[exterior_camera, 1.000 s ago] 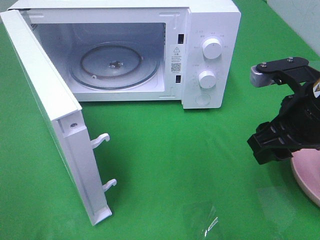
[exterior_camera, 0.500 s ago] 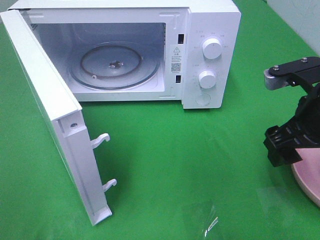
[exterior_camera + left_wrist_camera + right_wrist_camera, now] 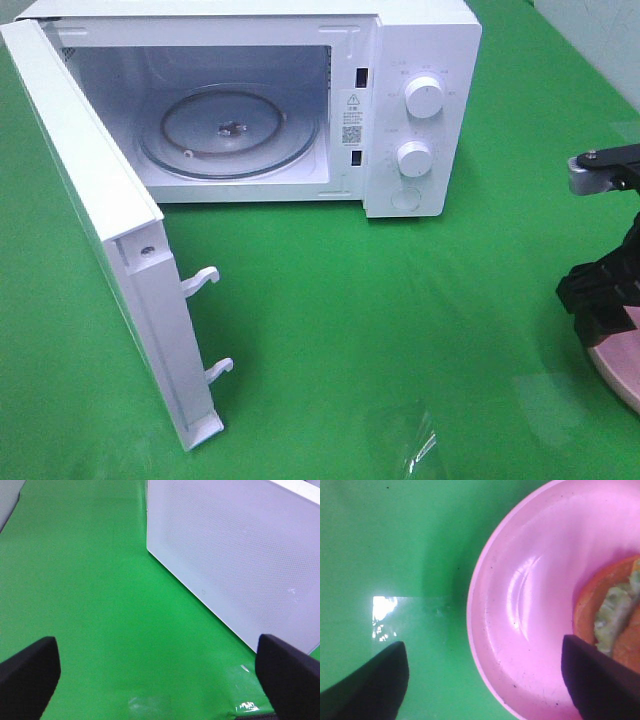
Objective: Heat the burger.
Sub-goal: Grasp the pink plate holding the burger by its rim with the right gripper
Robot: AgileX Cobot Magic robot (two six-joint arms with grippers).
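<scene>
1. Green cloth [image 3: 400,300] covers the whole table; glare patches sit on it near the front edge.
2. Your microwave [image 3: 420,60] stands at the back, left of centre. Its door [image 3: 90,200] is swung wide open toward the front-left, and the glass turntable [image 3: 230,130] inside is bare. Two white knobs are on the right panel, upper [image 3: 425,97] and lower [image 3: 414,157].
3. The burger [image 3: 615,615] lies on the pink plate [image 3: 520,605] at the far right of the table, well apart from the microwave. You only see part of it in the right wrist view: orange-brown bun w/ pale green lettuce, the rest cut off by the frame.
4. Right gripper [image 3: 482,680] is spread wide above the plate's rim, one finger [image 3: 370,685] over the cloth and the other finger [image 3: 597,680] over the plate, just beside the burger. Can't tell if it touches anything.
5. Left gripper [image 3: 160,675] is also spread wide, above bare cloth, w/ the microwave's white dotted face near it.
</scene>
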